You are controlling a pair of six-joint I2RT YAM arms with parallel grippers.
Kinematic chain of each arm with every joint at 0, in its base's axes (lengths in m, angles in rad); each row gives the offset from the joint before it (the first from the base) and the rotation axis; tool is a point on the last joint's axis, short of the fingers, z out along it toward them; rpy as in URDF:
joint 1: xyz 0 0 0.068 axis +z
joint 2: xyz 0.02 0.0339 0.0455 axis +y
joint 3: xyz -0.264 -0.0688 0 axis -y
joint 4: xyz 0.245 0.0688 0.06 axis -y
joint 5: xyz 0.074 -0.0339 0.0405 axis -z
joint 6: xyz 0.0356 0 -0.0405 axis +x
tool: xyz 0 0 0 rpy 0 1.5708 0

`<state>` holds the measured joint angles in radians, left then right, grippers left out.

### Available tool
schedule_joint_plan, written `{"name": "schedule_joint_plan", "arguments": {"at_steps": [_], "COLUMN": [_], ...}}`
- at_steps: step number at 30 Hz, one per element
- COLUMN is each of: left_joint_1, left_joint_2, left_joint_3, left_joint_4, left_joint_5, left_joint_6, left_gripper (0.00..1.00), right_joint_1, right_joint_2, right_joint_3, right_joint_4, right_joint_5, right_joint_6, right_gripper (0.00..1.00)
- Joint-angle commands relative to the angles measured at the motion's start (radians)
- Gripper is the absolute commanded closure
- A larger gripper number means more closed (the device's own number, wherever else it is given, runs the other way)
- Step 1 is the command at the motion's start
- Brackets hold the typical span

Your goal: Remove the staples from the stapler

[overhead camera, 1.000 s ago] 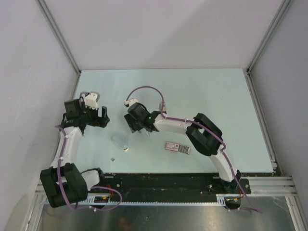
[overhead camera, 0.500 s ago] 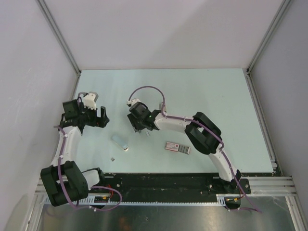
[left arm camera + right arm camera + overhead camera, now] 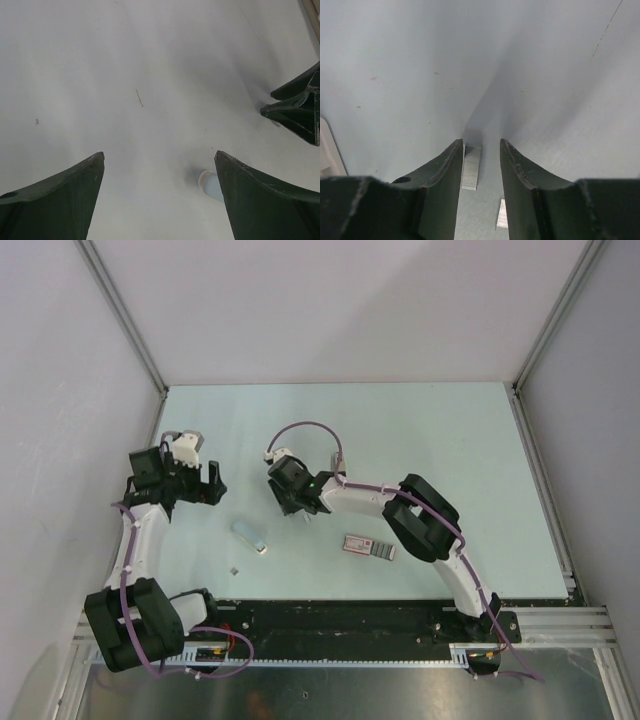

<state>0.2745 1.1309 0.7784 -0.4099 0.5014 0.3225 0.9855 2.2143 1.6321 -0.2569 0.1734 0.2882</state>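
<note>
A ribbed silvery strip of staples lies flat on the table between the fingers of my right gripper. The left finger touches it and the right finger stands apart from it, so the jaws are open and narrow. A second short strip lies nearer the front by the right finger. From above, my right gripper points down at mid-table. A short pale blue bar with a whitish end lies to its near left; its rounded end peeks out beside my wide-open, empty left gripper. I cannot pick out the stapler with certainty.
A pinkish-grey rectangular piece lies right of the blue bar, under the right arm's forearm. A tiny silvery bit sits near the front edge. My left gripper hovers at the left, close to the enclosure wall.
The right gripper's jaws have narrowed around the staple strip. The left gripper has not moved and stays wide open.
</note>
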Motion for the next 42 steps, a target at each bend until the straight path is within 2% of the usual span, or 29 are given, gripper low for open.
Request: {"name": "schedule_joint_plan", "arguments": {"at_steps": [1,13,23,28,36,42], "left_joint_1": [0.009,0.009,0.008,0.009,0.009,0.009], "left_joint_2": [-0.035,-0.051,-0.068,-0.076,-0.081,-0.083], "left_joint_3": [-0.005,-0.007,-0.027,-0.031,-0.028,-0.026], "left_joint_4": [0.005,0.005,0.006,0.005,0.004,0.003], "left_joint_5": [0.022,0.017,0.006,0.009,0.008,0.004], "left_joint_6": [0.013,0.015,0.026,0.027,0.030,0.036], "left_gripper": [0.04,0.03,0.03,0.03,0.03,0.03], "right_joint_1": [0.025,0.059,0.062,0.062,0.061,0.065], "right_joint_2": [-0.013,-0.051,-0.050,-0.070,-0.214,-0.385], "right_joint_3": [-0.011,-0.047,-0.039,-0.023,-0.013,-0.147], "right_joint_4": [-0.028,-0.080,-0.077,-0.093,-0.275,-0.412], "right_joint_5": [0.011,0.063,0.076,0.127,0.283,0.320], "right_joint_6": [0.021,0.073,0.092,0.117,0.271,0.450], "right_gripper": [0.60,0.61,0.86,0.94,1.00,1.00]}}
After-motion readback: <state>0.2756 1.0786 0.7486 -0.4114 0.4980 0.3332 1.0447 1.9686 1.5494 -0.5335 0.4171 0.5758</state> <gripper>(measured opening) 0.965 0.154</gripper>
